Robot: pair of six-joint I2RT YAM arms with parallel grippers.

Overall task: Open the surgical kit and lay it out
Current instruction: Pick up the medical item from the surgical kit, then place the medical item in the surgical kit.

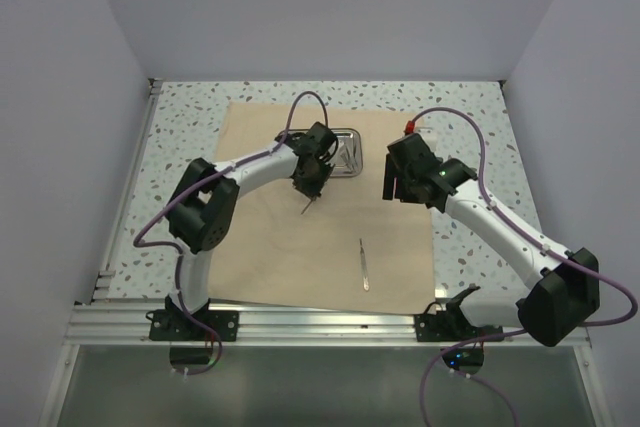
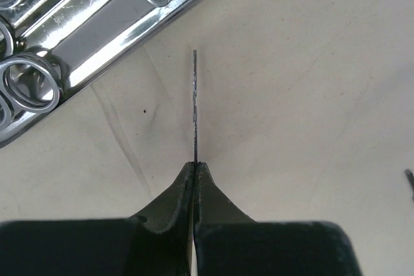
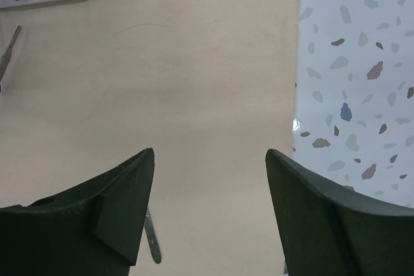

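across the middle of the table (image 1: 470,117) lies the tan cloth wrap (image 1: 260,247), unfolded flat; soft and limp, it would likely bunch if dragged, so an edge pinch suits it. at its far middle sits the steel tray (image 1: 352,133), stiff, probably slick, with ring handles (image 2: 29,85) inside. the right gripper (image 3: 210,153) hangs spread over the cloth's right edge, holding nothing. the left gripper (image 2: 195,166), just near of the tray, is pressed together on a slim instrument (image 2: 195,108), pinched at one end; thin, rigid and light, it may pivot. another instrument (image 1: 364,265) lies near-right on the cloth.
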